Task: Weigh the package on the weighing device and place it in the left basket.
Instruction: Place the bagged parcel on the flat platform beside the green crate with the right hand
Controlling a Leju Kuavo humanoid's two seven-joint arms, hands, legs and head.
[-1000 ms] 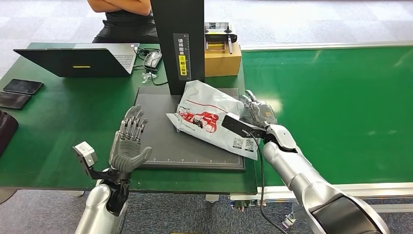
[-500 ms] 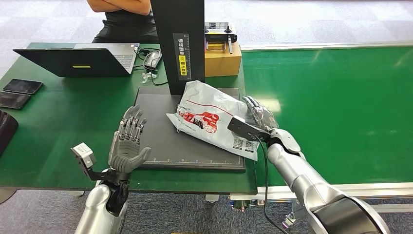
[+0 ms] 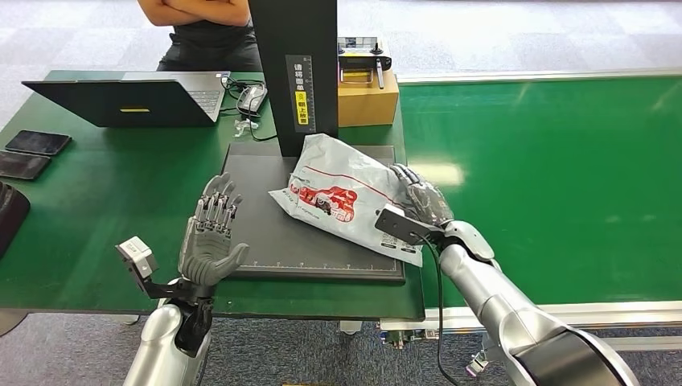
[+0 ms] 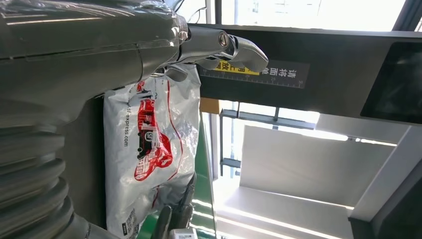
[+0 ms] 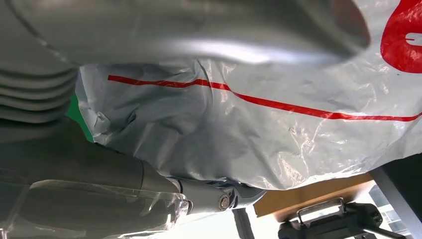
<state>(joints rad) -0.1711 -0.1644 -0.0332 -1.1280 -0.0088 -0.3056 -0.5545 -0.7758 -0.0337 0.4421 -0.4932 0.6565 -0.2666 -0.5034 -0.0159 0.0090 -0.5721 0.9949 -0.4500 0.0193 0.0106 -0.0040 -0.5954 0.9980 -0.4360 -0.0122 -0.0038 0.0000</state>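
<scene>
since a second ago the right hand (image 3: 420, 201) has drawn back a little toward the robot along the package's right edge, and the package (image 3: 346, 193) has slid slightly left on the dark platform. right hand lies against the right side of the grey plastic package, fingers laid along its edge; whether they actually grip the bag cannot be told. in the right wrist view the crinkled bag (image 5: 259, 119) sits right against the hand. left hand (image 3: 213, 235) hovers over the left part of the weighing device (image 3: 265, 233), palm turned inward, fingers apart and holding nothing, well apart from the package. the package rests on the device's platform by its black upright column (image 3: 293, 72), its right end overhanging toward the green conveyor belt (image 3: 555, 177). on the table (image 3: 88, 201) behind sit a laptop (image 3: 129, 100), two phones (image 3: 32, 153) and a cardboard box (image 3: 367, 96); a person (image 3: 205, 32) sits beyond.
</scene>
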